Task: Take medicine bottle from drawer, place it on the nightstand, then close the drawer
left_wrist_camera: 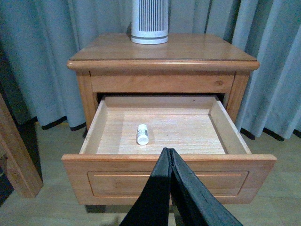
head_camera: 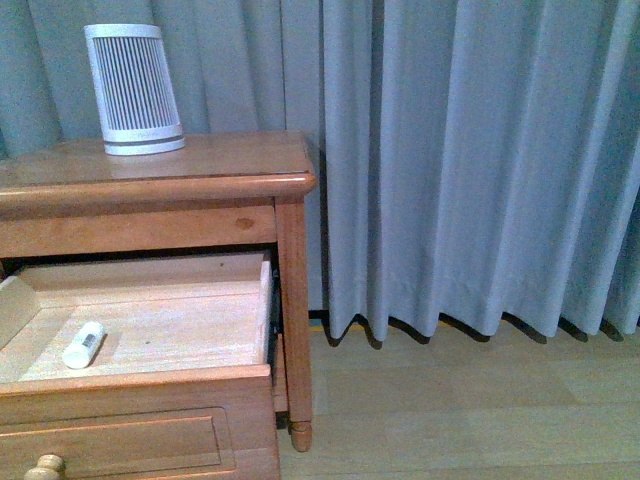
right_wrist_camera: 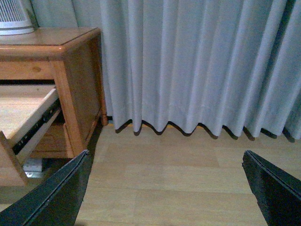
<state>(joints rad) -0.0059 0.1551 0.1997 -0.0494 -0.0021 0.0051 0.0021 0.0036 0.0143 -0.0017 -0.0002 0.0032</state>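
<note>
The medicine bottle [head_camera: 83, 344] [left_wrist_camera: 142, 134], small and white with a dark label, lies on its side on the pale floor of the drawer [head_camera: 140, 385] [left_wrist_camera: 167, 162], which is pulled out of the orange-brown nightstand [head_camera: 180, 180] [left_wrist_camera: 162, 59] [right_wrist_camera: 44, 44]. My left gripper [left_wrist_camera: 170, 150] is shut and empty, held in front of the drawer's panel front, short of the bottle. Over bare floor to the right of the nightstand, my right gripper [right_wrist_camera: 165, 157] stands wide open with nothing between its fingers. Neither arm shows in the front view.
A tall white ribbed device [head_camera: 133, 90] [left_wrist_camera: 149, 21] stands on the nightstand top. Grey curtains [head_camera: 480, 160] hang behind and to the right. The drawer's round knob [head_camera: 45, 467] shows at the lower edge. Light wooden floor [right_wrist_camera: 188, 179] spreads right of the cabinet.
</note>
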